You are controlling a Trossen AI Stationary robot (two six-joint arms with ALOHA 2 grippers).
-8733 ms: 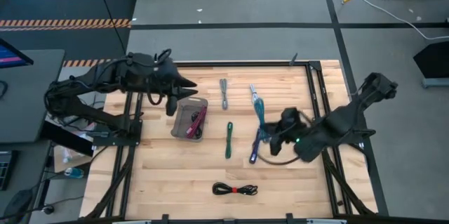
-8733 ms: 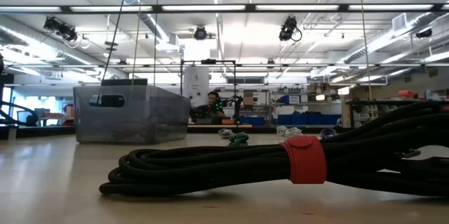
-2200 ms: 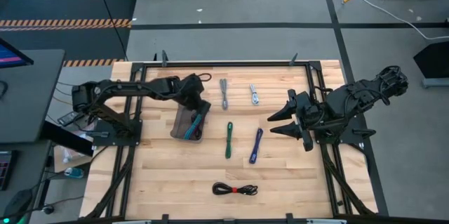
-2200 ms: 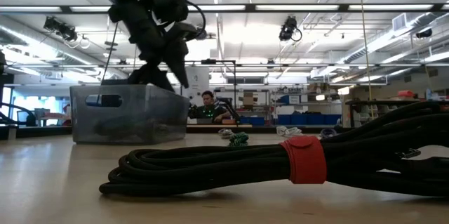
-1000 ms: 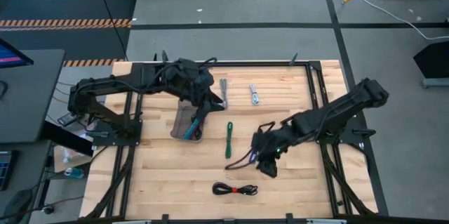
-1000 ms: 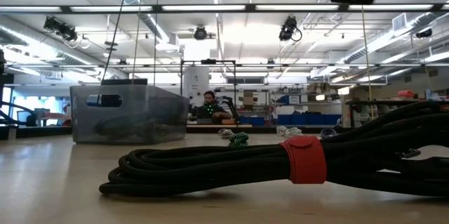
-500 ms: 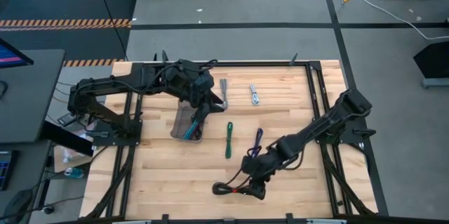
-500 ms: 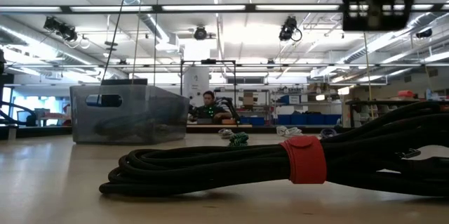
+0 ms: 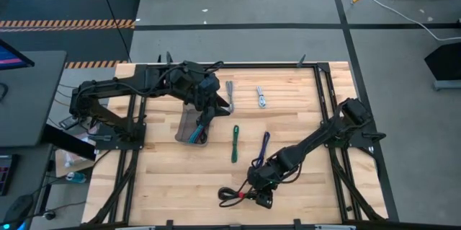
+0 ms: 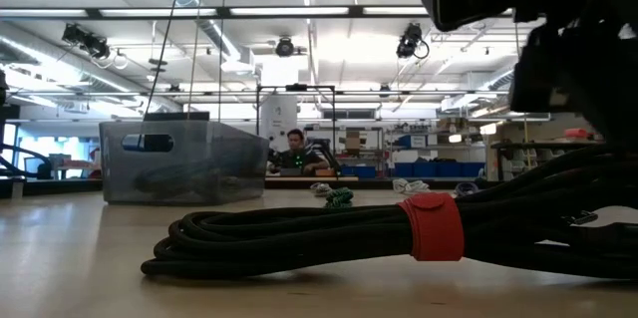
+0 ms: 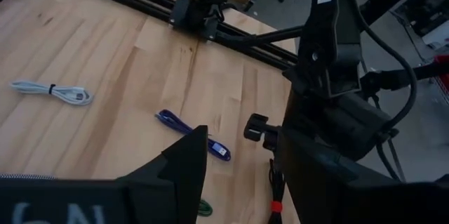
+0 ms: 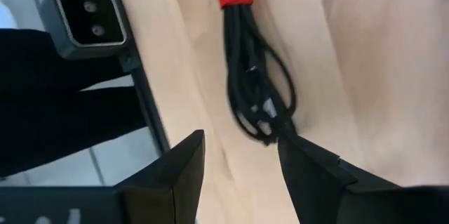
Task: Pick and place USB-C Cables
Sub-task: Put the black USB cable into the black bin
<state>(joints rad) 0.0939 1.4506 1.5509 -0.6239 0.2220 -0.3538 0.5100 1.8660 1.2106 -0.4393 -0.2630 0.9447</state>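
Tray (image 9: 189,125) beside green cable (image 9: 235,143)

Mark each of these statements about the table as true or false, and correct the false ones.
1. The right gripper hangs open over the black cable bundle with a red tie. True.
2. The green cable lies inside the grey rectangular plastic tray. False: it lies on the wooden table, beside the tray.
3. The left gripper holds a cable. False: its open fingers are empty.
4. A purple cable lies on the table. True.
5. The silver cable is in the tray. False: it lies on the table.
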